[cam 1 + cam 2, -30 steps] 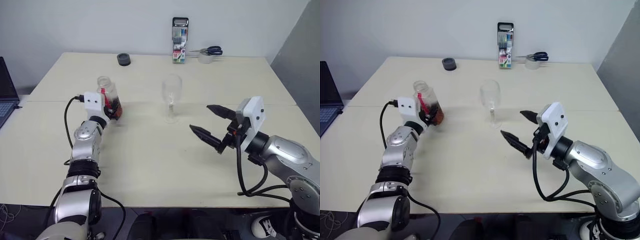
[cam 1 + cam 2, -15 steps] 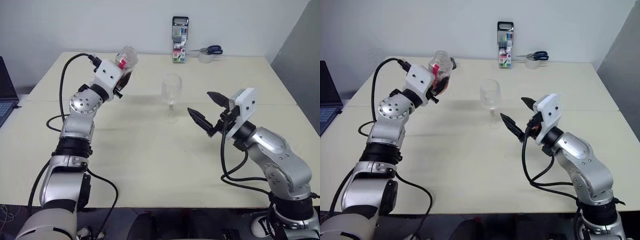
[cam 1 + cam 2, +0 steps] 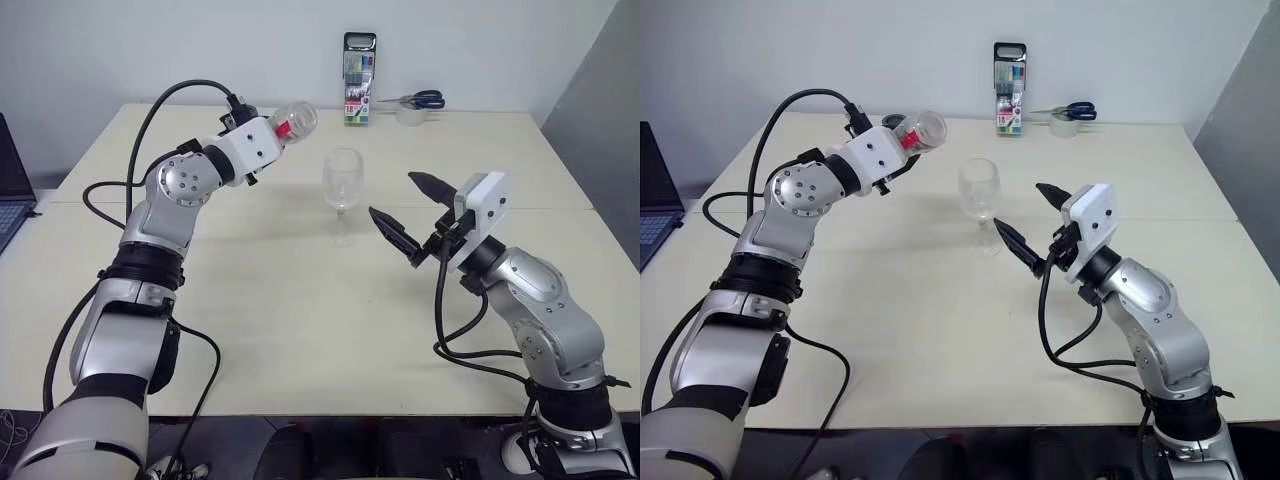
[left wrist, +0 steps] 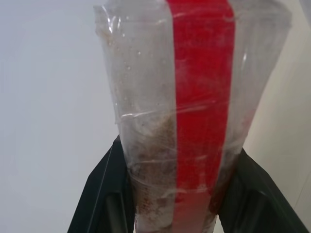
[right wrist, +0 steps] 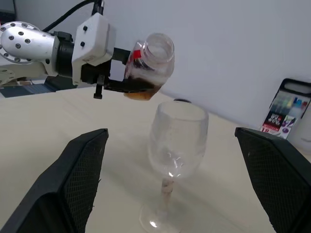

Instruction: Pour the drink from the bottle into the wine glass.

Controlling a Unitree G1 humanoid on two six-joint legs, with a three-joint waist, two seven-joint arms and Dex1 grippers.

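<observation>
My left gripper (image 3: 270,137) is shut on the bottle (image 3: 291,121), a clear plastic bottle with a red label strip and an open mouth. It hangs tilted almost level, up and to the left of the wine glass (image 3: 342,186). The amber drink (image 5: 141,90) pools along the bottle's low side. In the left wrist view the bottle (image 4: 194,111) stands between my black fingers (image 4: 104,194). The wine glass (image 5: 177,141) stands upright on the table. My right gripper (image 3: 392,196) hovers open just right of the glass, apart from it.
A marker pack (image 3: 360,65) stands at the table's far edge, with scissors (image 3: 421,100) and a tape roll (image 3: 408,117) beside it. A small black round thing (image 3: 892,121) lies behind my left arm. A laptop (image 3: 10,190) sits at the left edge.
My left arm has lifted the bottle off the table, carried it right toward the glass and rolled it from upright to nearly level. My right gripper has edged closer to the glass, still open.
</observation>
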